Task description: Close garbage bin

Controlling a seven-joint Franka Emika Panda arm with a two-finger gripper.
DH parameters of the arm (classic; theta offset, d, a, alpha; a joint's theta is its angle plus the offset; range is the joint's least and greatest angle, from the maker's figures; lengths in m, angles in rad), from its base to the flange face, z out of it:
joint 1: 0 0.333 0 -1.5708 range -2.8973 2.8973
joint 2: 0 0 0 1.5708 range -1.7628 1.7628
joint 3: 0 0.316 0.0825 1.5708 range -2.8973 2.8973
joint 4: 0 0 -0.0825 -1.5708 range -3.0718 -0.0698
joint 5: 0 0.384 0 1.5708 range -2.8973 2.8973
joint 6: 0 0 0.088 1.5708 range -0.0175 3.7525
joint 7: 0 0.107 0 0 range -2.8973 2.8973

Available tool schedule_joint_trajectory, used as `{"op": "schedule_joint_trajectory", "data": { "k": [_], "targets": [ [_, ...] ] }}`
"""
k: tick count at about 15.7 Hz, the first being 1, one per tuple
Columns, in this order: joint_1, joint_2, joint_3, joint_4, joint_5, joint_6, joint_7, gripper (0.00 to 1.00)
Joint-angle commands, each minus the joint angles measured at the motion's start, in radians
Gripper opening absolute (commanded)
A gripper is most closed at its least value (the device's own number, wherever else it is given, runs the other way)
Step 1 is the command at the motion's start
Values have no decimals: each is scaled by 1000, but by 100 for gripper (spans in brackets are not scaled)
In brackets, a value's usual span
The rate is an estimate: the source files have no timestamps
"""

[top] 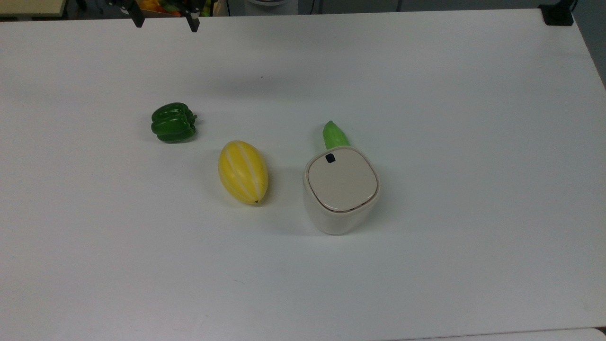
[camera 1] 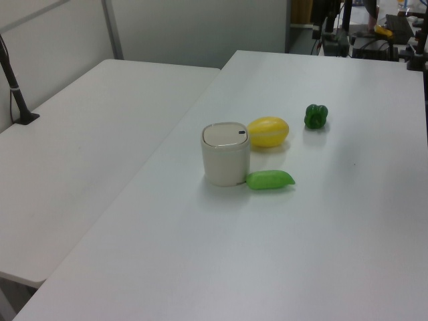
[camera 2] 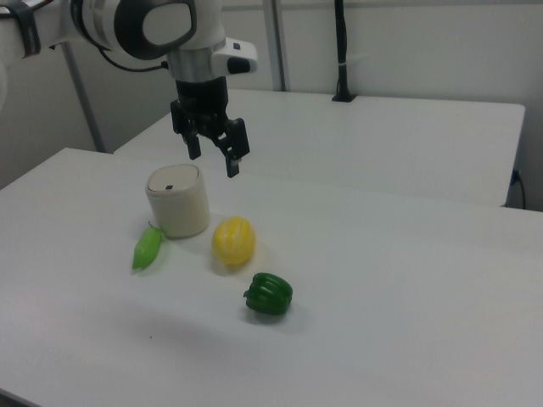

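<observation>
The garbage bin [top: 342, 184] is a small cream-white tub near the table's middle, its flat beige lid lying down flush with a small black square near one edge. It also stands in the left view [camera 1: 226, 155] and the right view [camera 2: 177, 202]. My gripper [top: 165, 22] is at the top view's upper left edge, far from the bin and high over the table, open with nothing between its fingers. The right view shows the gripper [camera 2: 212, 159] hanging in the air, its black fingers spread.
A yellow melon [top: 243, 171] lies just to the top view's left of the bin. A green pepper [top: 173, 122] sits further left. A light green pod [top: 335, 135] lies against the bin's far side. A second white table [camera 1: 80, 154] adjoins in the left view.
</observation>
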Motion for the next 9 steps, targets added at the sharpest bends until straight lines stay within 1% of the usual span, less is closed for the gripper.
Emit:
{"op": "schedule_joint_trajectory", "data": {
  "k": [1, 9],
  "targets": [
    [22, -22, 8, -22, -78, -42, 78, 100],
    [15, -79, 8, -57, -73, -57, 102, 100]
  ]
}}
